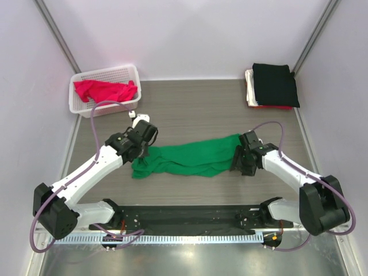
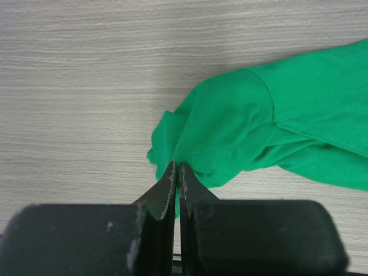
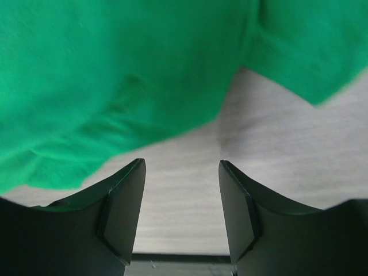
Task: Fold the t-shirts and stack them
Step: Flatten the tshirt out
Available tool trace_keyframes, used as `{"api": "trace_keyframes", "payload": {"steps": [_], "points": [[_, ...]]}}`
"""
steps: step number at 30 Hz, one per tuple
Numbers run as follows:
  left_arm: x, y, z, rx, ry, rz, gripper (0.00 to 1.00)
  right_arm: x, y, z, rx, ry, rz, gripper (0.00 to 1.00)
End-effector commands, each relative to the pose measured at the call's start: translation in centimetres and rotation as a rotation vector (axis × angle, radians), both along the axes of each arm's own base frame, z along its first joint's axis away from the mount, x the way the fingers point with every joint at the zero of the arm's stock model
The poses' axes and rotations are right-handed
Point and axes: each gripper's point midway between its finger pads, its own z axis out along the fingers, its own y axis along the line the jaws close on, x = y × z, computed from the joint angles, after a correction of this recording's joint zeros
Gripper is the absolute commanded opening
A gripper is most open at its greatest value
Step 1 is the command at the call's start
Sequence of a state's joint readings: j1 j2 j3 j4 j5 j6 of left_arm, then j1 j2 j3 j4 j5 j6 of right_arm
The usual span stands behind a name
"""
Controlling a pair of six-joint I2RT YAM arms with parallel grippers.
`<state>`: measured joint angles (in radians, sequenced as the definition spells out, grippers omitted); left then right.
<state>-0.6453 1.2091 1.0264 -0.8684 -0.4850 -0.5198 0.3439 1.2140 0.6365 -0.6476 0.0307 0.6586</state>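
Note:
A bright green t-shirt (image 1: 190, 156) lies crumpled in a long band across the middle of the table. My left gripper (image 1: 141, 150) is at its left end. In the left wrist view the left gripper (image 2: 176, 167) is shut, pinching a hem fold of the green t-shirt (image 2: 259, 126). My right gripper (image 1: 237, 155) is at the shirt's right end. In the right wrist view the right gripper (image 3: 181, 164) is open with bare table between its fingers, and the green t-shirt (image 3: 115, 75) lies just beyond the tips.
A white lattice basket (image 1: 103, 107) at the back left holds a red-pink t-shirt (image 1: 106, 90). At the back right is a stack of folded t-shirts: a black one (image 1: 275, 83) on top, with white (image 1: 249, 86) and red (image 1: 276, 107) edges showing beneath.

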Motion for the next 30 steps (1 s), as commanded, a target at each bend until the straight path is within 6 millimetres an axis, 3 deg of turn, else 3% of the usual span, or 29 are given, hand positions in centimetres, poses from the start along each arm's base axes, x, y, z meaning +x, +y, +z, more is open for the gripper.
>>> {"api": "trace_keyframes", "payload": {"steps": [1, 9, 12, 14, 16, 19, 26, 29, 30], "points": [[0.3, -0.4, 0.9, -0.058, -0.041, 0.002, 0.0, 3.9, 1.4, 0.8, 0.055, -0.115, -0.01, 0.6], [0.0, 0.2, 1.1, -0.053, -0.048, 0.011, 0.0, 6.2, 0.8, -0.9, 0.017, -0.101, -0.018, 0.59], [-0.1, 0.4, 1.1, -0.05, -0.048, 0.012, 0.0, 6.7, 0.5, -0.8, 0.009, -0.107, -0.023, 0.49], [0.0, 0.6, 1.4, -0.05, -0.054, 0.014, 0.0, 6.8, 0.4, -0.5, 0.012, -0.114, -0.027, 0.38], [0.0, 0.6, 1.7, -0.053, -0.06, 0.015, 0.0, 6.6, 0.4, 0.1, 0.016, -0.122, -0.03, 0.27], [0.0, 0.7, 2.9, -0.067, -0.077, 0.017, 0.0, 6.2, 0.0, 1.8, 0.007, -0.134, -0.035, 0.19], [0.0, 1.6, 6.7, -0.066, -0.149, 0.03, 0.0, 4.9, -1.1, 6.7, -0.034, -0.162, -0.007, 0.13], [-0.2, 2.1, 8.0, -0.056, -0.168, 0.032, 0.0, 4.6, -1.3, 8.6, -0.031, -0.185, -0.002, 0.01], [-0.1, 2.3, 9.4, -0.066, -0.2, 0.038, 0.0, 4.6, -1.2, 9.4, -0.029, -0.197, 0.004, 0.01]]}}
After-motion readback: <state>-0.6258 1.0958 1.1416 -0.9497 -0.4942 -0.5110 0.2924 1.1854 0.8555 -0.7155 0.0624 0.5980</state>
